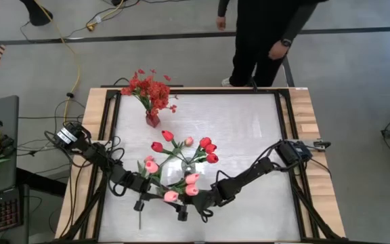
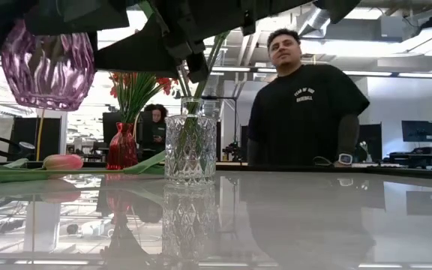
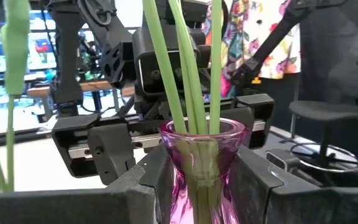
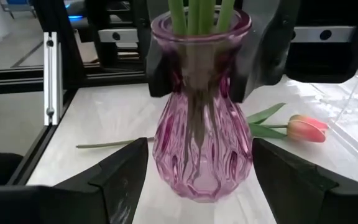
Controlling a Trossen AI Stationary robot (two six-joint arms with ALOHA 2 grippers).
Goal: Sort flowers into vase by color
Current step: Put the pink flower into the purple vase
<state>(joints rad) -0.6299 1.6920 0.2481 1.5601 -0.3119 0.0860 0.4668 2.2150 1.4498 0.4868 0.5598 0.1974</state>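
While the left gripper [image 4: 197, 59] holds the pink vase [image 4: 201, 130] by its neck above the worktop [image 1: 249, 135], the wide right gripper [image 4: 197, 180] faces it; one pink tulip [image 4: 307, 128] lies flat beyond the vase, stem pointing past it.

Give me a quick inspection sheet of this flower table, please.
Surface: glossy white tabletop.
Job's things: red sprays in red vase; red tulips in clear vase; pink vase holding stems, lifted; one pink tulip lying loose.
Clutter: nothing seen.
Pincers: left pincer clamps the pink vase's neck; right pincer open, flanking its belly.
Cables: yellow cable on floor.
Surroundings: person beyond table.
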